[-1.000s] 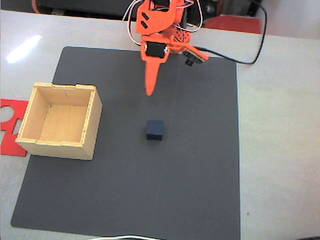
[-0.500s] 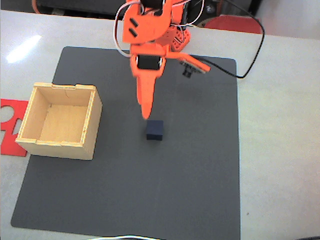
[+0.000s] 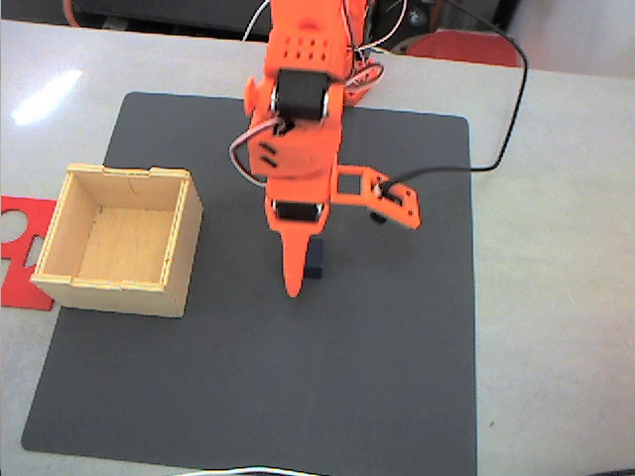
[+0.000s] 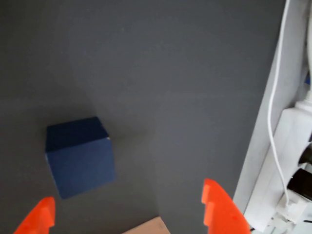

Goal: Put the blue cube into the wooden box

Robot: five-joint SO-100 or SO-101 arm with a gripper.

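Observation:
The blue cube (image 4: 80, 156) rests on the dark grey mat (image 4: 161, 63), small and navy. In the wrist view my gripper (image 4: 129, 217) is open, its two orange fingertips (image 4: 217, 209) wide apart at the bottom edge. The cube lies just beyond them, nearer the left tip, and nothing is held. In the fixed view the orange arm reaches over the mat and the gripper (image 3: 301, 278) half covers the blue cube (image 3: 317, 261), with one long finger (image 3: 292, 268) down along the cube's left side. The wooden box (image 3: 184, 233) stands open and empty at the mat's left edge.
A flat red cut-out sheet (image 3: 18, 238) lies left of the box. A black cable (image 3: 496, 109) runs across the mat's upper right corner. In the wrist view a white power strip (image 4: 280, 165) and white cord (image 4: 277, 78) sit past the mat's right edge.
The arm has reached forward across the mat. Its finger went from well short of the cube to alongside it, now partly hiding it. The cube and box stayed put.

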